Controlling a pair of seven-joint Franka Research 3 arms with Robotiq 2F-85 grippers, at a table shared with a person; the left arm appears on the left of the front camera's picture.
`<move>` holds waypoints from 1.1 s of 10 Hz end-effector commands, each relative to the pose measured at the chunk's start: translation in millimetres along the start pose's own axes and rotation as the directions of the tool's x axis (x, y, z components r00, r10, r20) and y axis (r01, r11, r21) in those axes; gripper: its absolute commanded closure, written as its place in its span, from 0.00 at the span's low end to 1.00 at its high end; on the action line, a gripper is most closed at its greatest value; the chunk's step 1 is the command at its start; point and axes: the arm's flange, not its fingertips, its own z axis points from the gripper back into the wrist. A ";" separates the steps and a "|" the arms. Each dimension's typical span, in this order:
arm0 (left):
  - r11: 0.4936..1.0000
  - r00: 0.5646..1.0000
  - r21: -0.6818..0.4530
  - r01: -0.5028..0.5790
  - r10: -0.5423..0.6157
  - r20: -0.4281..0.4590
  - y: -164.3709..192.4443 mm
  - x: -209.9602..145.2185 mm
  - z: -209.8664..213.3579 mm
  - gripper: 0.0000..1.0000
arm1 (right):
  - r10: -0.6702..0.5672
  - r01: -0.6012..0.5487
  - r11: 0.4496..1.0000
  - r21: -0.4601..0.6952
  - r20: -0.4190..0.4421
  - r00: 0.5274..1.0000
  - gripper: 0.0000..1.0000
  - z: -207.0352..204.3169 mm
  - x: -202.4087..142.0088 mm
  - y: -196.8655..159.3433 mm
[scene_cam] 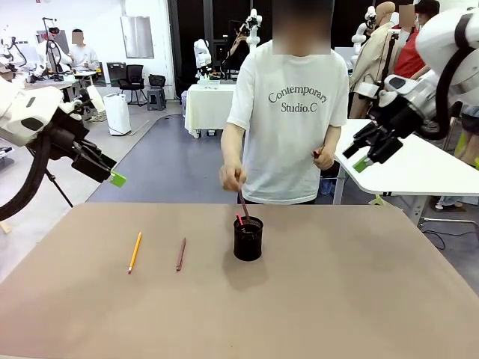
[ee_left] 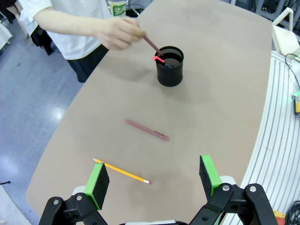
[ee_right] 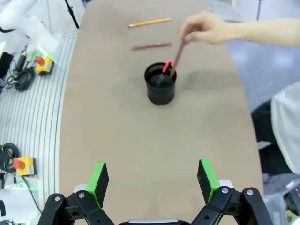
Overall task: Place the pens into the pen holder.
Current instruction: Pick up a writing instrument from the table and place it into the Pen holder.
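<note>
Hand (scene_cam: 232,178): reddish pen (scene_cam: 242,203) dipped into pen holder (scene_cam: 248,239)
Left gripper (ee_left: 153,177), right gripper (ee_right: 153,179): jaws apart — empty
Table (scene_cam: 337,299): yellow pen (scene_cam: 135,252), brown pen (scene_cam: 180,254)

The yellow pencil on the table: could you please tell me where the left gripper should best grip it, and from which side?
Probably at mid-shaft, coming straight down with the open left gripper, jaws set across its length. The yellow pencil lies flat on the table, thin and straight, and the reddish-brown pen lies well apart from it, leaving room.
</note>
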 end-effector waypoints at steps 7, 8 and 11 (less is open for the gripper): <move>1.000 1.000 -0.005 -0.007 0.007 0.009 0.0 0.0 0.8 0.00 | -0.070 0.082 0.982 -0.172 0.077 0.995 0.00 39.3 -27.8 -0.9; 1.000 1.000 -0.005 -0.007 0.007 0.009 0.0 0.0 0.8 0.00 | -0.059 0.076 0.983 -0.165 0.106 0.993 0.00 35.7 -30.4 -0.1; 1.000 1.000 -0.005 -0.007 0.007 0.009 0.0 0.0 0.8 0.00 | -0.061 0.066 0.985 -0.158 0.032 0.998 0.00 53.1 -25.4 0.1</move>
